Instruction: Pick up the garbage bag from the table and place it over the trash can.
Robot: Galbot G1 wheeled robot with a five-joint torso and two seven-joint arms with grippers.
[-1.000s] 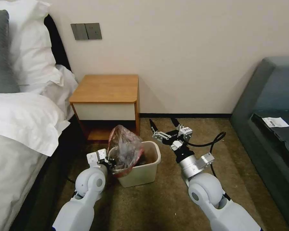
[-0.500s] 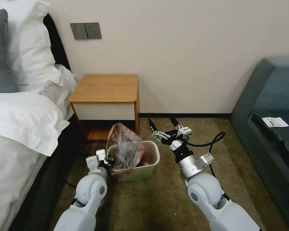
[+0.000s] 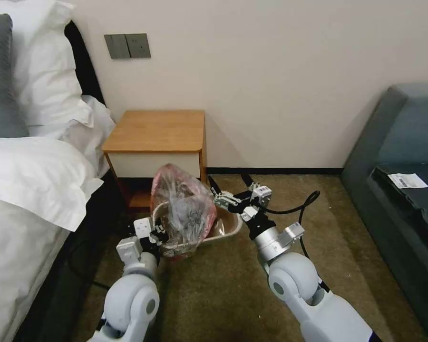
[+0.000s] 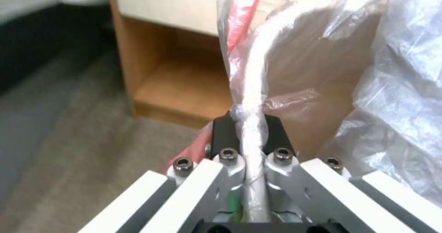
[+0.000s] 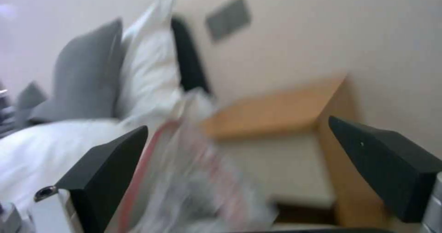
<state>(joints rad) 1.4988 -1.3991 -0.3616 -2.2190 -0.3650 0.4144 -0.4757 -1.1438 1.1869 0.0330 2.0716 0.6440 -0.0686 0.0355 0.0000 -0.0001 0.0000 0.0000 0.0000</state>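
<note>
Garbage bag (image 3: pixel 181 209) pinched by left end effector (image 3: pixel 158 233); right end effector (image 3: pixel 227 186) spread; carpet (image 3: pixel 290 199).

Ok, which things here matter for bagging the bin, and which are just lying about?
In the job:
- garbage bag, puffed up over the bin
- trash can, tipped and lifted off the carpet
- left end effector, shut on the bag and the can's rim
- right end effector, open beside the bag
- table

Lying about:
- bed pillows
- sofa
- paper slip
</note>
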